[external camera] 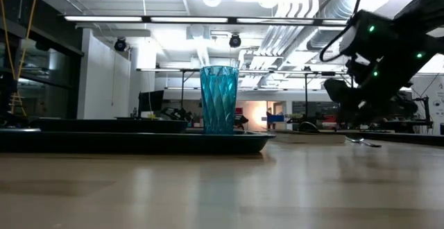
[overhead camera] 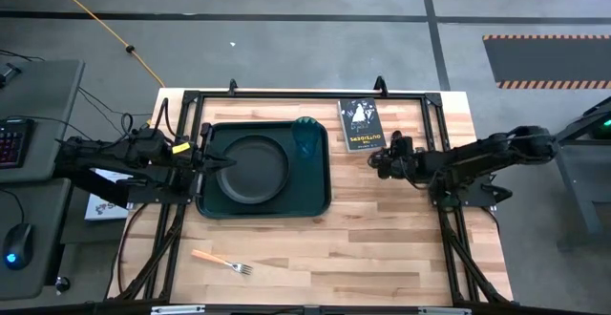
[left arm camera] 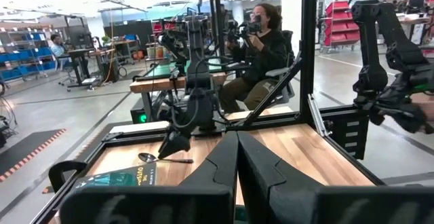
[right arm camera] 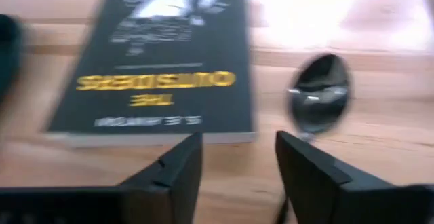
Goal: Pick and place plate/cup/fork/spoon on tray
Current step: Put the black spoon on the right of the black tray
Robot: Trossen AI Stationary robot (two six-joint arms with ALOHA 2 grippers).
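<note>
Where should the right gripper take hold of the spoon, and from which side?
Judging by its pose, grip the spoon across its thin handle, coming straight down. It lies flat on the table beside the book, leaving nothing to get under. The wide bowl gives the fingers little hold. The right gripper, open, hangs close above it. The handle is plain in the left wrist view, so check its direction there first.

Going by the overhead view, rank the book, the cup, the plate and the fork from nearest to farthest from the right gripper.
From the right gripper:
1. The book, just beyond it at the table's far edge.
2. The cup, in the tray's far right corner.
3. The plate, centred on the tray.
4. The fork, on the near left of the table.
</note>
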